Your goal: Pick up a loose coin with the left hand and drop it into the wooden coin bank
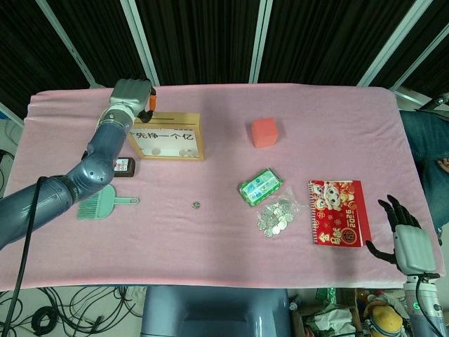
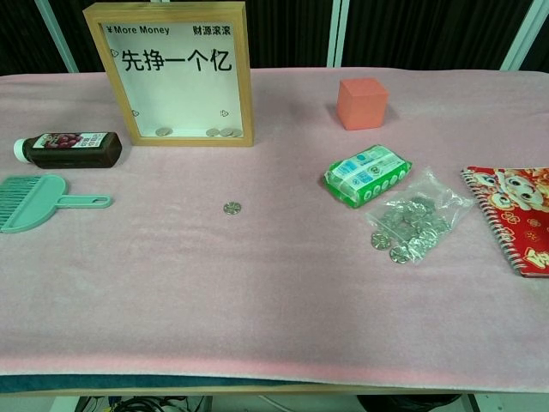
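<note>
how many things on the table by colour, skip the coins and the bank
Green: 2, brush and packet
Red: 2, notebook and cube
Dark: 1, bottle
Total: 5

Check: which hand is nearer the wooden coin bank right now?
Left. The left hand is right above the top rear edge of the wooden coin bank. The right hand hovers over the table's near right corner, beyond the red notebook.
</note>
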You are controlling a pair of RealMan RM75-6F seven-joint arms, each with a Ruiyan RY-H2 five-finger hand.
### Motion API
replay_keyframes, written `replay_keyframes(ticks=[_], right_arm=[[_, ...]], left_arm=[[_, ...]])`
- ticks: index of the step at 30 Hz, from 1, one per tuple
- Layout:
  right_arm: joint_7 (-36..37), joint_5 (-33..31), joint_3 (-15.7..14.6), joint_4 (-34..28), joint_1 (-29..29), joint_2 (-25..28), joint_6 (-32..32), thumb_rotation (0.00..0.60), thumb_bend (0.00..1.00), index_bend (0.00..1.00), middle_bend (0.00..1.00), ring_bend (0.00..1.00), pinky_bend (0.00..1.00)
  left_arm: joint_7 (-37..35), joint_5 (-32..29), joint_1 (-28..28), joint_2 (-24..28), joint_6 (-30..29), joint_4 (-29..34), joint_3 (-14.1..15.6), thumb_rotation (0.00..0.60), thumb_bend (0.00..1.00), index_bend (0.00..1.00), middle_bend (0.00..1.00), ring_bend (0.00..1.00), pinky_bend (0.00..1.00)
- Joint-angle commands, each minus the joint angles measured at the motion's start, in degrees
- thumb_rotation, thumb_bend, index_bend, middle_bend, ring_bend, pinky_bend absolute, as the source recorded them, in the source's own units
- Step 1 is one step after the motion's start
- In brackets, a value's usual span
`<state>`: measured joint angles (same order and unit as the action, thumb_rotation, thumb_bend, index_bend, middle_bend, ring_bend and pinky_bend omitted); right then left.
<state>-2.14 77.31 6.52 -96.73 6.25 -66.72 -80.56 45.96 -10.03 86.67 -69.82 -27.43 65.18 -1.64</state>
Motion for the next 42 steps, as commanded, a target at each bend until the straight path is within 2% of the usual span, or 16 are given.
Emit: replay_keyframes(ticks=[1,19,21,26,29,32,36,40,42], right_arm=[[0.1,0.0,0.0,0.0,0.0,0.0,0.0,0.6,0.15,0.14,0.03,0.1,0.19],[0.4,-0.3,0.1,-0.2,0.0,0.3,0.4,0.6,0.16,0.14,0.03,0.1,0.19],[0.4,-0.4,0.1,-0.2,0.0,0.3,0.4,0.6,0.15,0.14,0.03,0.1,0.19],[0.4,-0.6,0.1,-0.2,0.0,0.3,0.6,0.6,0.15,0.14,0.03,0.1,0.19],[0.4,-0.6,0.1,-0.3,0.0,0.4,0.6,0.6,0.16,0.14,0.03,0.1,0.19],[0.4,-0.6,0.1,-0.3,0.0,0.4,0.7,0.6,0.15,0.14,0.03,0.1,0.19],[0.5,-0.7,0.1,-0.2,0.1,0.4,0.9,0.6,0.16,0.14,0.03,0.1,0.19],[0.6,-1.1,0.3,0.0,0.2,0.3,1.0,0.6,0.16,0.14,0.03,0.1,0.19],[0.6,-1.2,0.5,0.2,0.3,0.3,1.0,0.6,0.16,0.14,0.03,0.1,0.19]], left_arm=[[-1.0,0.2,0.2,-0.5,0.3,-0.5,0.5,0.6,0.47,0.6,0.16,0.0,0.0],[-4.5,0.4,2.1,-2.4,0.9,-1.9,5.1,0.6,0.47,0.59,0.16,0.0,0.0],[-4.8,0.4,2.2,-2.5,1.0,-2.0,5.5,0.6,0.47,0.54,0.15,0.0,0.0],[-5.1,0.9,2.7,-2.3,2.0,-1.7,6.7,0.6,0.47,0.3,0.13,0.0,0.0],[-5.6,1.5,3.0,-1.9,2.6,-1.2,7.2,0.6,0.46,0.22,0.12,0.0,0.0],[-6.6,2.1,3.5,-1.0,2.9,-0.3,7.5,0.6,0.46,0.18,0.12,0.0,0.0],[-9.2,4.1,3.6,1.3,1.3,2.0,6.1,0.6,0.45,0.17,0.11,0.0,0.0],[-11.2,9.0,2.9,4.8,-4.4,7.1,4.5,0.6,0.4,0.15,0.1,0.0,0.0],[-12.3,12.7,1.7,7.2,-9.8,11.1,3.6,0.6,0.39,0.14,0.09,0.0,0.0]])
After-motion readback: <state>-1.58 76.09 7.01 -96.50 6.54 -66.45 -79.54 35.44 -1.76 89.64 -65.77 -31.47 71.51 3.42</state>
